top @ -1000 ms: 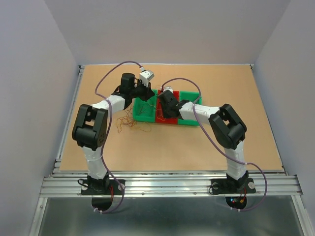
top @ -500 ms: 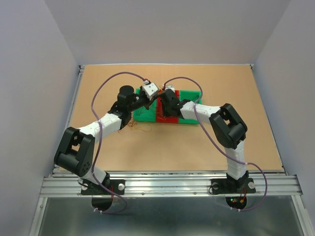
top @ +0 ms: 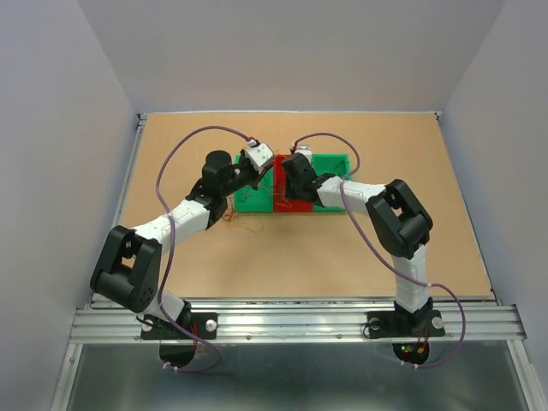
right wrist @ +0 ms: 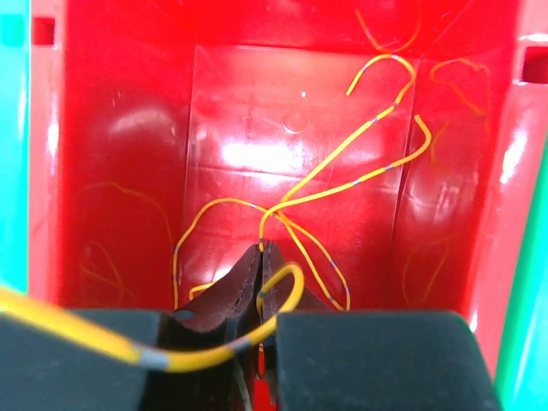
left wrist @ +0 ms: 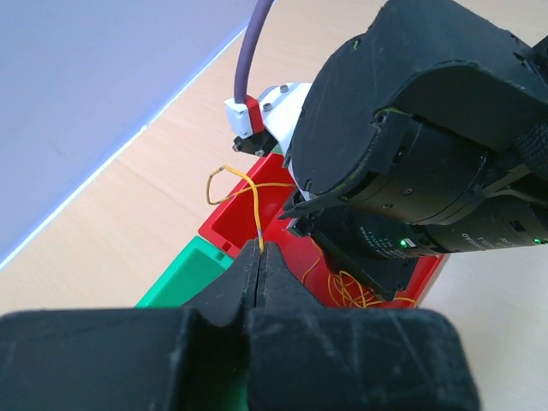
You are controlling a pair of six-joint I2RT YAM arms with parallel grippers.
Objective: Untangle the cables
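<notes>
Above the red bin (left wrist: pixel 227 227), the jaws of the left gripper (left wrist: pixel 259 253) pinched a yellow cable (left wrist: pixel 256 210). Inside the bin, the jaws of the right gripper (right wrist: pixel 264 248) met on a yellow strand (right wrist: pixel 377 172). More cables (top: pixel 244 224) lay on the table (top: pixel 385 248) just beside the bin.

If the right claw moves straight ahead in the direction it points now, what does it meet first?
Probably the thin yellow wire strands just ahead of the right claw, then the red plastic bin's floor; depth is unclear.
</notes>
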